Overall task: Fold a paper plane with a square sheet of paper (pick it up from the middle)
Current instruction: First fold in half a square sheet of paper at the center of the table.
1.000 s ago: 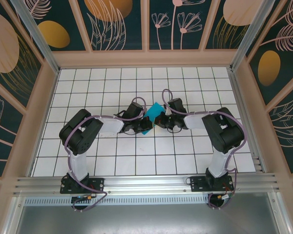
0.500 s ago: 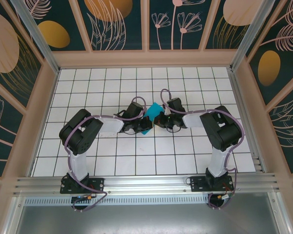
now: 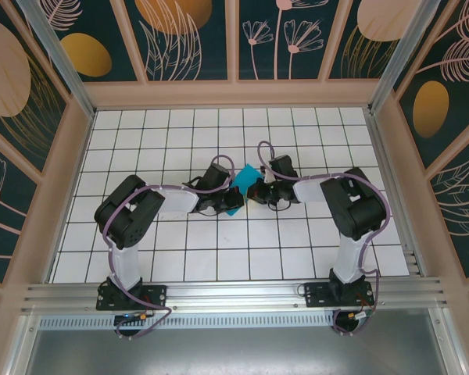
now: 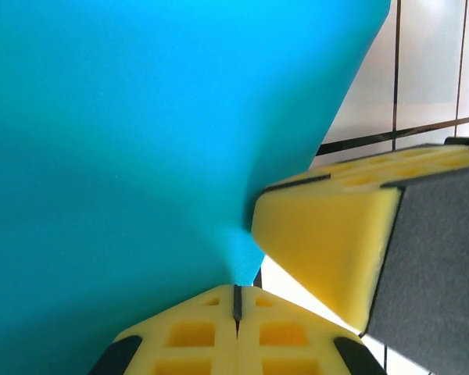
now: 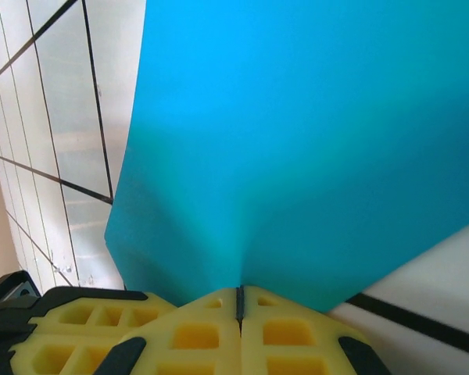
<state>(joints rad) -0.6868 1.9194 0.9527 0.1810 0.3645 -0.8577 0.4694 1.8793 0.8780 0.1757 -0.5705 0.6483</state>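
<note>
The teal-blue sheet of paper (image 3: 248,173) is held between both arms on the middle of the table, folded small. Whether it has a paper plane's shape I cannot tell. My left gripper (image 3: 233,193) is shut on its left lower part. In the left wrist view the paper (image 4: 141,156) is broad, with its edge at my closed yellow fingertips (image 4: 187,336). My right gripper (image 3: 253,190) is shut on the right side. In the right wrist view the paper (image 5: 297,156) fans out from that gripper (image 5: 239,293).
The two grippers stand almost tip to tip. The right gripper's yellow finger (image 4: 328,234) shows close in the left wrist view, and the left gripper's finger (image 5: 78,332) in the right wrist view. The white gridded table (image 3: 219,258) is walled by a wooden frame (image 3: 234,94).
The right arm's elbow has shifted slightly. The paper and both shut grippers stay almost where they were.
</note>
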